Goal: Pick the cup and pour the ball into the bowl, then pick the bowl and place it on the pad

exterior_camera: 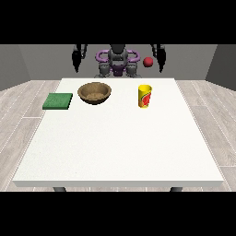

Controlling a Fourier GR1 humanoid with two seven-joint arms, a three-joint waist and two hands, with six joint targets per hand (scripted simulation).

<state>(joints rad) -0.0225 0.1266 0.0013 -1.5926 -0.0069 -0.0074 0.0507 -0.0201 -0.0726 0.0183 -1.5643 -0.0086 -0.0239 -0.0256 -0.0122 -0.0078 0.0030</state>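
A: Biggest first?
B: White table (pixel 115 152), front legs cut off at 6 o'clock. Robot torso (pixel 117 62) at 12, its lower part hidden behind the far edge.
A: Next?
B: Brown wooden bowl (pixel 94 92) around 11 o'clock on the table, upright. Green square pad (pixel 58 101) at 9 o'clock of the bowl, apart from it.
A: Cup?
B: Yellow cup (pixel 144 96) with a red mark, upright, at 3 o'clock of the bowl, well apart.
A: Ball?
B: Red ball (pixel 148 62) up in the air at 12 o'clock of the cup, just beside the hand at the view's right (pixel 160 56).
A: Fingers?
B: Both hang pointing down and hold nothing; hand at the view's left (pixel 78 56) too. Curl is hard to make out, can't tell.
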